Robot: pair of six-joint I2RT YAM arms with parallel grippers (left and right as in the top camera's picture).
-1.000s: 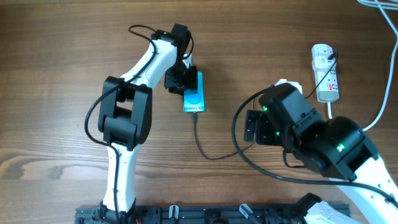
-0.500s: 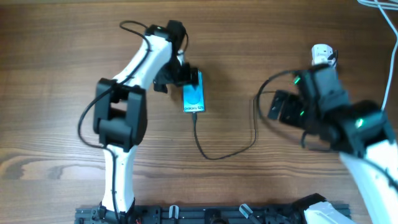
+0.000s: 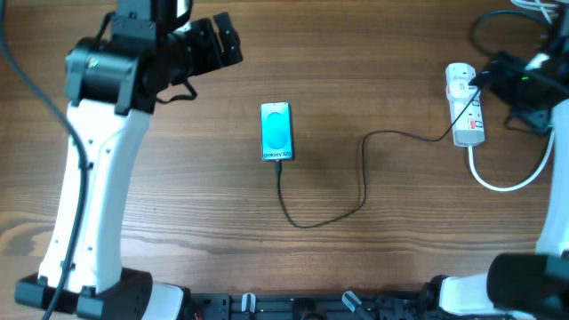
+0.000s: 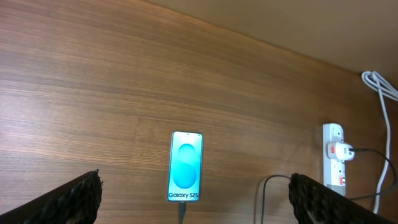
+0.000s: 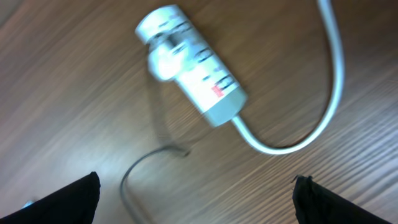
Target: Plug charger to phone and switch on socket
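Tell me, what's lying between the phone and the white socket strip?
Only the charger, a thin black cable looping from the phone across to the socket. The overhead view shows it best.

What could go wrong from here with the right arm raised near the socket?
1. The open right pincer is high above the table near the socket; coming down, it may snag the thin cable and tug it out of the phone.
2. The socket lies loose on the table, so an off-centre push might slide it instead of switching it on.
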